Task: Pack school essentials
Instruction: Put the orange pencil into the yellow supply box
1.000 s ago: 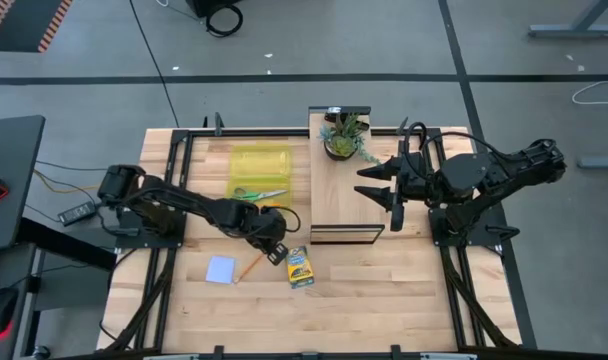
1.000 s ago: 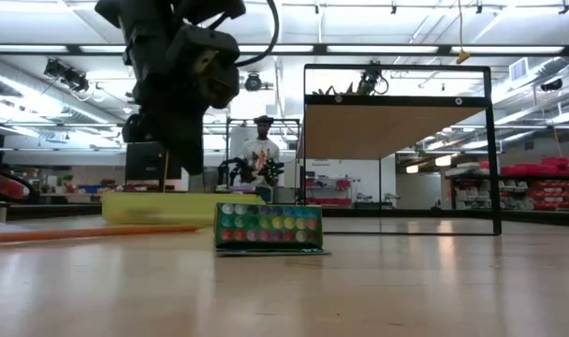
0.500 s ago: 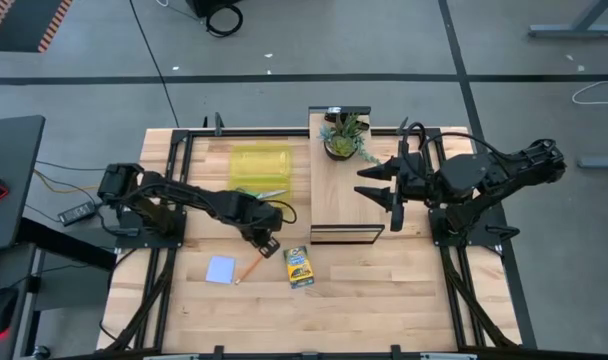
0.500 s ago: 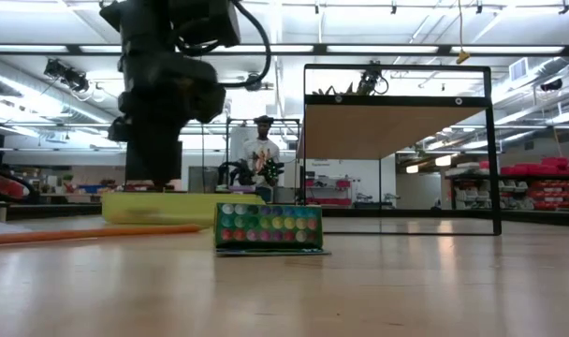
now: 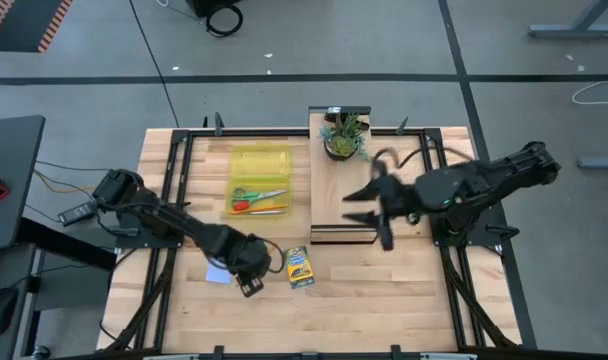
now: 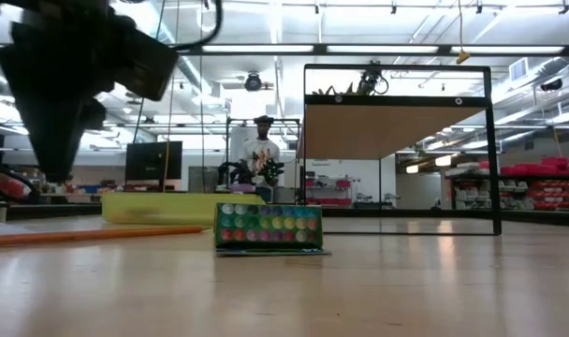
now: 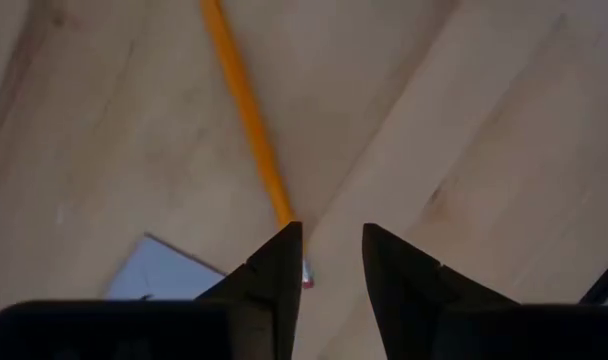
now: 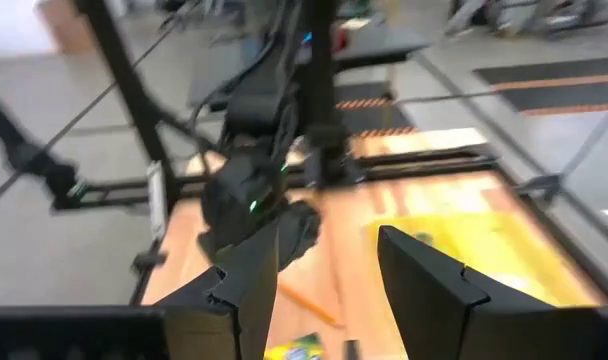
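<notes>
One orange pencil (image 5: pixel 252 262) lies on the table, and its end (image 7: pixel 302 272) shows between my left gripper's open fingers (image 7: pixel 331 250). That gripper (image 5: pixel 246 277) hovers above it, clear of the table in the low view (image 6: pixel 51 103). The pale blue notepad (image 5: pixel 217 272) lies flat just to its left, partly hidden. To its right, the green-and-yellow crayon box (image 5: pixel 300 268) lies flat on its broad side (image 6: pixel 269 227). The scissors (image 5: pixel 256 197) and another pencil (image 5: pixel 272 210) lie in a yellow case (image 5: pixel 260 165). My right gripper (image 5: pixel 369 212) is open over the wooden board.
A light wooden board with a black frame (image 5: pixel 334 190) stands raised right of the case, a potted plant (image 5: pixel 344 138) on its far end. Black rails (image 5: pixel 174 180) run along both table sides. Bare wood lies near the front edge (image 5: pixel 384 300). A person (image 6: pixel 263 150) stands far behind.
My left gripper has swung from beside the yellow case toward the near edge and slightly left, still moving over the loose pencil and the notepad. My right gripper has moved left and nearer across the wooden board, staying open.
</notes>
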`<action>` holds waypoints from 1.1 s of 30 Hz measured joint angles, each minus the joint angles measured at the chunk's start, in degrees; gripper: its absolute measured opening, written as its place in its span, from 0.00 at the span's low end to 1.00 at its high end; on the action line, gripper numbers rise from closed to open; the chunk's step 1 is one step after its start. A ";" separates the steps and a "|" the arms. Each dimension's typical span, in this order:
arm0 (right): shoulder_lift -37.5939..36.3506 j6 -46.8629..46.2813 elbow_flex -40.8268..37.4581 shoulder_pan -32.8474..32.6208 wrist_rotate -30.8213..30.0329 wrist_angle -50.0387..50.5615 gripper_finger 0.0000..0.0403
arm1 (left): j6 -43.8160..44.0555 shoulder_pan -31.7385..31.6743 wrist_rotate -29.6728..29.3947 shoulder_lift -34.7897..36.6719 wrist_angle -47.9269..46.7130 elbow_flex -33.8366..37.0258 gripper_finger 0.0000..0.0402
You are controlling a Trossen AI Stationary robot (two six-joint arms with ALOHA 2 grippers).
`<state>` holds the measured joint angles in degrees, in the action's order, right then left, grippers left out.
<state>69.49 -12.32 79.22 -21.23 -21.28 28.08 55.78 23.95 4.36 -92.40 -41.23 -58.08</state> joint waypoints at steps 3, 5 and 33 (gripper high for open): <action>3.67 0.88 -0.02 0.64 4.42 -1.29 0.45 | 4.02 2.57 -1.96 0.00 0.57 0.00 0.28; 5.97 0.98 -0.04 1.50 7.37 -2.14 0.45 | 6.01 4.39 -2.97 0.00 1.09 0.00 0.28; 35.63 9.96 15.34 15.19 30.96 3.34 0.39 | 11.69 15.34 -10.41 0.00 0.91 0.00 0.18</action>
<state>105.12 -2.36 94.56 -6.04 9.68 31.42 67.47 39.29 -6.05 -92.40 -40.32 -58.08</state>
